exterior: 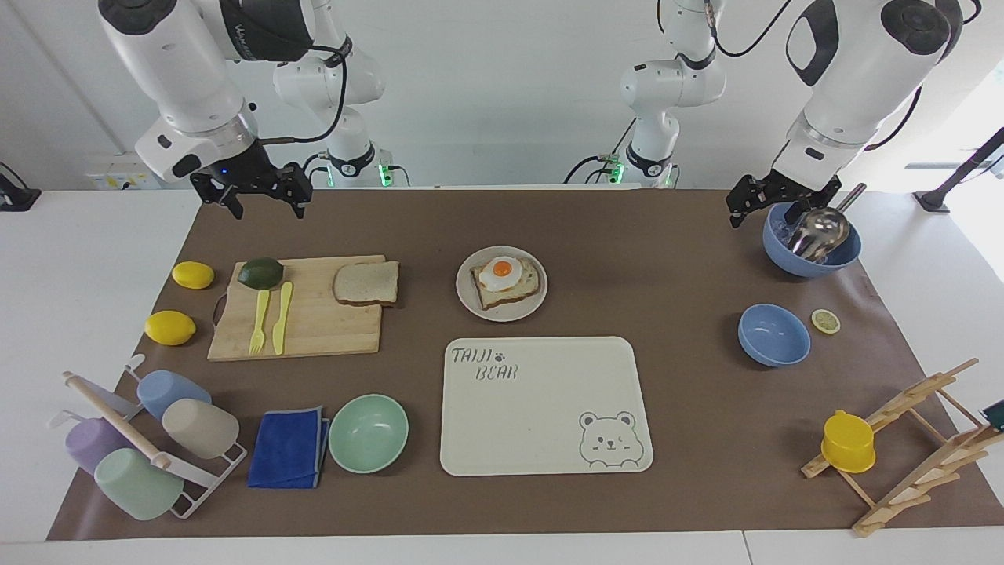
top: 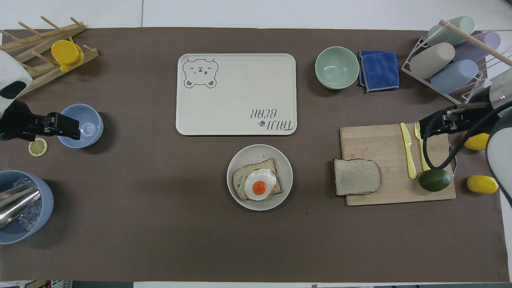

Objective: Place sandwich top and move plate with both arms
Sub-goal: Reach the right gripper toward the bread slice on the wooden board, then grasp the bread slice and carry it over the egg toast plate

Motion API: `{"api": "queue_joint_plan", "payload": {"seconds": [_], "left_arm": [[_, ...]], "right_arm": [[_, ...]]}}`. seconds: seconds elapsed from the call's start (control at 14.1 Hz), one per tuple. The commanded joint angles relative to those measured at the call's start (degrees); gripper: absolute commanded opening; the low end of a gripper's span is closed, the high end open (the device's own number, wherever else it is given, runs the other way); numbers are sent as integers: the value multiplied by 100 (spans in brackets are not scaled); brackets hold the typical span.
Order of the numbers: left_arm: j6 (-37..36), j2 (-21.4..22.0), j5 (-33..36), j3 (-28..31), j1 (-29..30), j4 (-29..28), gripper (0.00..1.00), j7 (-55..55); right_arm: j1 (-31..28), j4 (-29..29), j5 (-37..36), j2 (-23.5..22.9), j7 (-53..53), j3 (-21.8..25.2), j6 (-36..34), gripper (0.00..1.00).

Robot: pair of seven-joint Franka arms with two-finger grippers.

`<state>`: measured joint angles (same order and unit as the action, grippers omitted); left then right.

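Observation:
The sandwich top (exterior: pixel 366 283), a plain bread slice, lies on the wooden cutting board (exterior: pixel 314 329), at the end toward the plate; it also shows in the overhead view (top: pixel 357 176). The plate (exterior: pixel 471 306) is mid-table and holds a bread slice with a fried egg (exterior: pixel 502 275); the overhead view shows the plate (top: pixel 240 200) too. My right gripper (exterior: pixel 267 205) (top: pixel 436 120) is open and empty, raised over the board's avocado end, apart from the bread. My left gripper (exterior: pixel 762 210) is open and empty, waiting in the air near the small blue bowl.
A bear-printed tray (exterior: pixel 541 463) lies farther from the robots than the plate. On the board are a yellow knife and fork (exterior: pixel 271 318) and an avocado (exterior: pixel 260 272). Two lemons (exterior: pixel 169 327), a mint bowl (exterior: pixel 369 433), a blue cloth, a cup rack, a small blue bowl (exterior: pixel 773 335) and a wooden rack stand around.

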<state>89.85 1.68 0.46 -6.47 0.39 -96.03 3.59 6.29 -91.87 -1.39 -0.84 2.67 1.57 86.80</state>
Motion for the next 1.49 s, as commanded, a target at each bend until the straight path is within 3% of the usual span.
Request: {"api": "queue_joint_plan", "payload": {"seconds": [0.0,0.21,0.35,0.57,0.85,1.14,1.21,1.28,1.42], "left_arm": [[-3,149,68,-30,49,-144,100,45],[-3,149,68,-30,49,-144,100,45],[-3,149,68,-30,49,-144,100,45],[-3,149,68,-30,49,-144,100,45],[-3,149,68,-30,49,-144,100,45],[-3,149,68,-30,49,-144,100,45],[-3,149,68,-30,49,-144,100,45],[-64,157,68,-39,49,-144,100,45],[-12,166,68,-30,-3,-127,100,45]], "right_arm": [[502,-822,-71,86,433,-34,644,100],[1232,-1007,-824,-766,1531,-43,1038,100],[1584,-1673,-941,-987,2375,-43,1723,100],[2156,-1947,-1379,-1514,3010,-43,1936,100],[2210,-2589,-2031,-1375,2985,-43,2051,100],[2332,-2845,-2058,-1269,2959,-43,1911,99],[2342,-2854,-2058,-1269,2959,-43,1902,86],[2351,-2845,-2058,-1269,2915,-43,1850,65],[2359,-2845,-2145,-1252,2687,-43,1753,9]]}}
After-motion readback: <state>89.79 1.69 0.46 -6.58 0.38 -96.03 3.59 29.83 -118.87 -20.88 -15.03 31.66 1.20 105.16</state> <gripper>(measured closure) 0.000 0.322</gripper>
